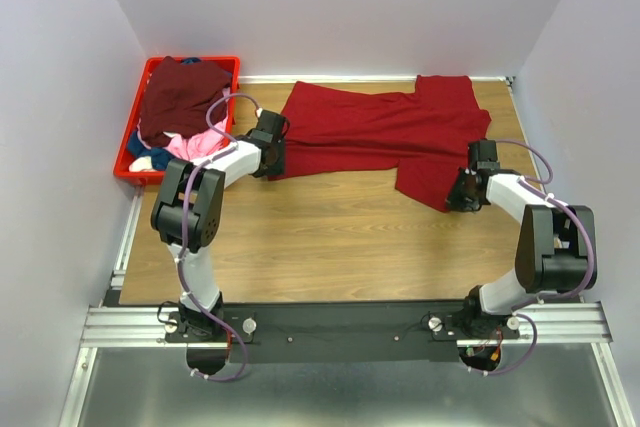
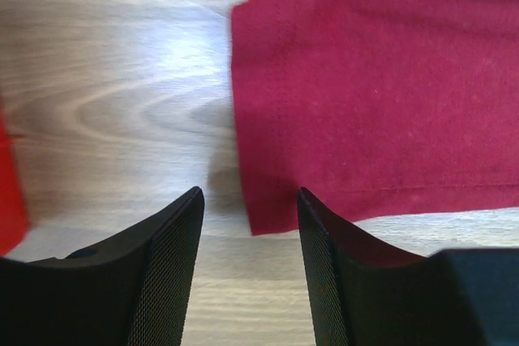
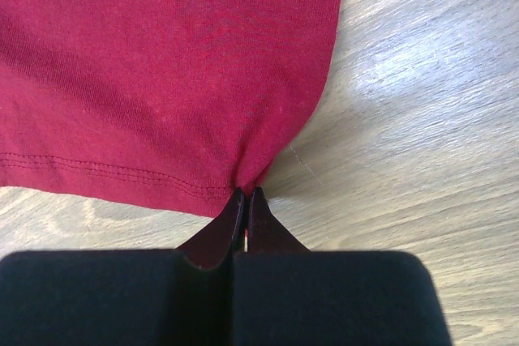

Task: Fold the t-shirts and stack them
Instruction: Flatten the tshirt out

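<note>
One bright red t-shirt (image 1: 380, 132), plain knit w/ double-stitched hem, lies spread and creased across far side of the wooden table (image 1: 330, 237). At its near-right hem corner the right gripper (image 3: 246, 194) has jaws pressed together, pinching the cloth. The left gripper (image 2: 247, 196) sits low at the opp. hem corner, fingers apart, nothing clamped. Far left, red crate (image 1: 122, 162): maroon t-shirt (image 1: 185, 97) on top, pink t-shirt (image 1: 197, 144) and blue cloth (image 1: 138, 147) below.

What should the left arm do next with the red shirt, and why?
Probably ease forward and close the left fingers on the red t-shirt's corner: it lies just ahead between them, ungripped, while the right fingers already pinch another corner.
</note>
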`<action>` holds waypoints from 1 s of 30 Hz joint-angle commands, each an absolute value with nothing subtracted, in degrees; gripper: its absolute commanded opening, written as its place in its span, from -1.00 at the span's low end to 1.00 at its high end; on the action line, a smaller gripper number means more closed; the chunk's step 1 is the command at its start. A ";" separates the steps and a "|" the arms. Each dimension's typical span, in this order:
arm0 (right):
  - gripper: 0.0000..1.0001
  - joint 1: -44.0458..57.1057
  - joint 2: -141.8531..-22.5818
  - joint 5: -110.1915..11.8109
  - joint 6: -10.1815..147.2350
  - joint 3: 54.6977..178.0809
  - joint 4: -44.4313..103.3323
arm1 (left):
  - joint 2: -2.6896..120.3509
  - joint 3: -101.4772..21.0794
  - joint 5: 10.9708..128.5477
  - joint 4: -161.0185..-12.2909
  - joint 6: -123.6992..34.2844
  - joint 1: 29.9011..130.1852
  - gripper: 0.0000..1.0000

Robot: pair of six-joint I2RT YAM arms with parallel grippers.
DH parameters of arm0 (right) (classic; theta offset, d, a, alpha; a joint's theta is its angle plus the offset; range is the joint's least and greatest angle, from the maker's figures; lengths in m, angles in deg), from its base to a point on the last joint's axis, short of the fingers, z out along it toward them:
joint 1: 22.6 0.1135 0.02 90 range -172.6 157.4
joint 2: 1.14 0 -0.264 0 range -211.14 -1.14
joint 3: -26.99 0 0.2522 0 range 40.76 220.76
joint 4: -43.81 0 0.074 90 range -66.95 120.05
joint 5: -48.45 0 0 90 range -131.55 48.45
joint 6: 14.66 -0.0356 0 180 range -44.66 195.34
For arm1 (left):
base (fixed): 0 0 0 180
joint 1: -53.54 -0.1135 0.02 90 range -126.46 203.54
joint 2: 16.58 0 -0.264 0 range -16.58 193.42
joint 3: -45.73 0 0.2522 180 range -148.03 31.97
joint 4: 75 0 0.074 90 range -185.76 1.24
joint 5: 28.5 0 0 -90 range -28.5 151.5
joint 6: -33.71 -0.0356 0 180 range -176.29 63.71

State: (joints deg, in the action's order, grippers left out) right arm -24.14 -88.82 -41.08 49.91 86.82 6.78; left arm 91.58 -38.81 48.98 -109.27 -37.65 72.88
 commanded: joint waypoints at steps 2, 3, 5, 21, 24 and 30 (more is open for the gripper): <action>-0.99 -23.83 -87.80 -42.52 50.38 86.19 7.11 | 94.43 -38.34 54.81 -108.71 -37.83 72.97 0.15; -0.99 -23.83 -87.80 -42.52 50.38 86.19 7.11 | 94.69 -38.17 55.08 -108.71 -37.92 72.97 0.15; -0.99 -23.83 -87.62 -42.43 50.38 86.20 7.11 | 95.13 -37.55 56.39 -108.88 -38.00 72.88 0.15; -0.99 -23.83 -86.57 -39.88 49.51 88.47 7.37 | 92.07 -38.86 55.00 -111.25 -39.50 72.70 -1.00; -0.99 -23.83 -85.87 -39.71 48.54 93.82 5.09 | 87.68 -45.00 53.33 -113.53 -40.46 71.39 -1.00; -0.99 -23.83 -86.12 -30.49 50.11 121.14 -0.36 | 84.32 -76.78 50.25 -124.95 -43.98 68.31 -1.00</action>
